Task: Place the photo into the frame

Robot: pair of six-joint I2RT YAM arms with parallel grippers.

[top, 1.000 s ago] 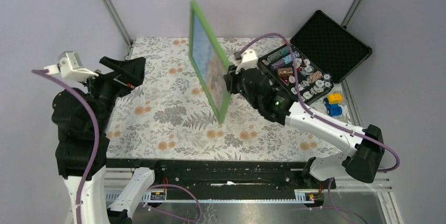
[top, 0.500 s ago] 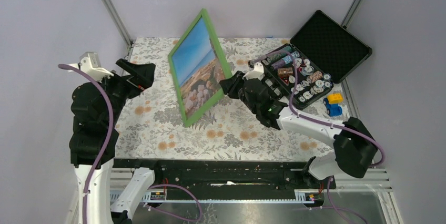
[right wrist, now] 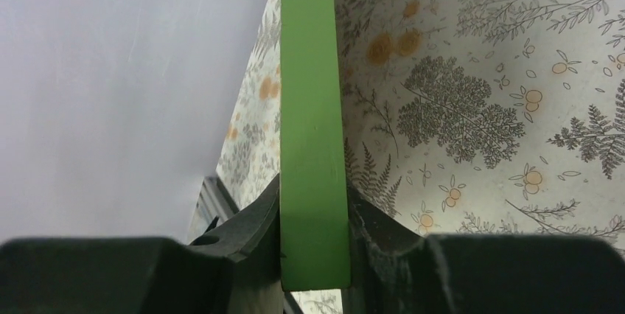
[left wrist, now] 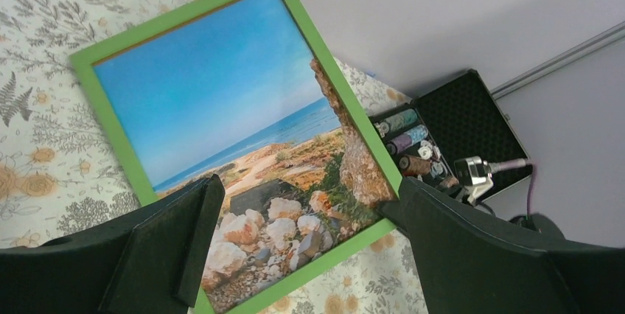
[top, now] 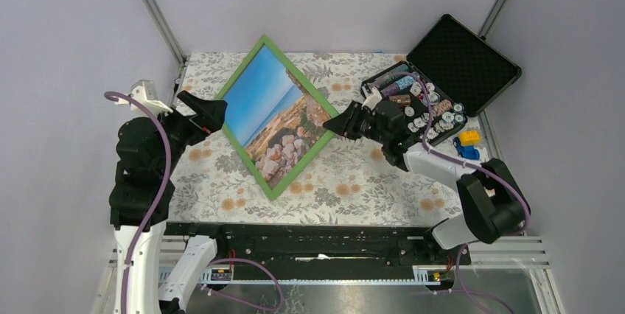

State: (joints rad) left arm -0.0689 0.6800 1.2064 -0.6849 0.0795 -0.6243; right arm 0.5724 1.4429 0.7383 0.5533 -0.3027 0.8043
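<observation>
The frame has a green front and faces up, turned diamond-wise over the floral cloth. The photo of blue sky, sea and tan rocks sits inside it behind the pane. My right gripper is shut on the frame's right corner. In the right wrist view the green edge is pinched between both fingers of the right gripper. My left gripper is open and empty beside the frame's left corner. In the left wrist view, the frame and the photo show beyond the left gripper.
An open black case of chips stands at the right rear, its lid leaning back. A small blue and yellow toy lies next to it. The floral cloth covers the table. Grey walls close the back and sides.
The frame swung from standing on edge down to face up, its top going left, held by my right gripper throughout. My left arm moved right toward its left corner.
</observation>
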